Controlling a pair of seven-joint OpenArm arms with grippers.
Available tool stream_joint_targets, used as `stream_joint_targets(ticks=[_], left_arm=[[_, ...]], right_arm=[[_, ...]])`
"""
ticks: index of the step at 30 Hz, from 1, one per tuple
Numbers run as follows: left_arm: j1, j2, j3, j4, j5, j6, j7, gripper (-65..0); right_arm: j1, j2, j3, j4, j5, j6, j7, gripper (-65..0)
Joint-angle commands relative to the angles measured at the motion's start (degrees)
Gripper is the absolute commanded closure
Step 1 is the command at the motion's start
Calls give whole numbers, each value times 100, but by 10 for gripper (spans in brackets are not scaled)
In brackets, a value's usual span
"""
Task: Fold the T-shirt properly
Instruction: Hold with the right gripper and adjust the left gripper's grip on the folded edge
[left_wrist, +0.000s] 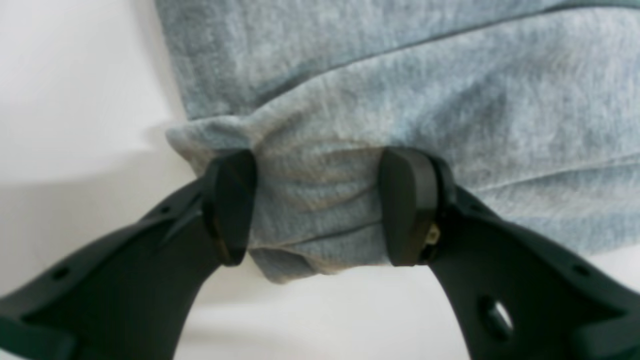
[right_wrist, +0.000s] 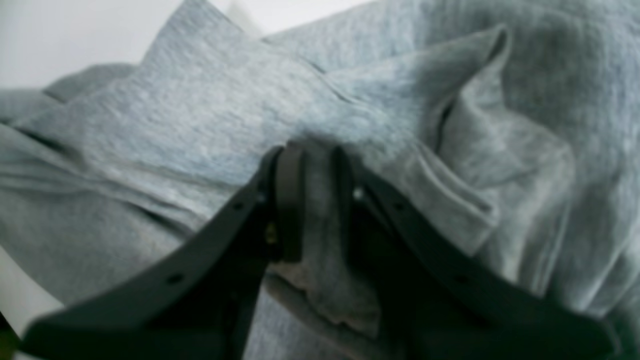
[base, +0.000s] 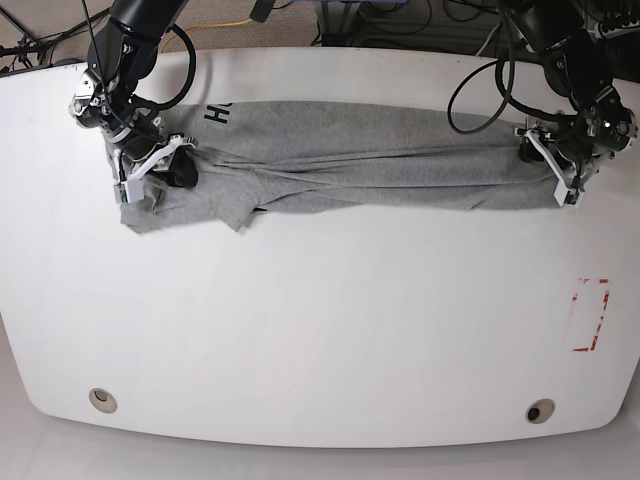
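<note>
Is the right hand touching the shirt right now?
Touching. The right wrist view shows the right hand with grey fabric of the shirt bunched up between its fingers, pressed against them.

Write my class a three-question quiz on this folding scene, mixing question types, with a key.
1. True or false: the T-shirt lies in a long strip, wider from side to side than from front to back.
2. Multiple choice: between the fingertips of the left gripper there is A) bare table, B) grey cloth, C) a wooden block.
3. Fill in: in the base view, the black lettering shows near the robot's ____ gripper.

Key: 1 true; 2 B; 3 right.
</note>
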Motion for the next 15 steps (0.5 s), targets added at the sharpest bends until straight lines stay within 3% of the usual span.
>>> stream_joint_targets(ticks=[1, 11, 15], left_arm=[[-45, -88, 5, -222, 546, 42, 350, -372], [-125, -97, 23, 455, 511, 42, 394, -375], [-160, -88, -13, 798, 511, 42, 763, -376]], right_arm=[[-29, 53, 9, -181, -449, -163, -130, -116], [-46, -26, -8, -145, -194, -246, -77, -116], [-73, -26, -26, -145, 52, -246, -113, -116]])
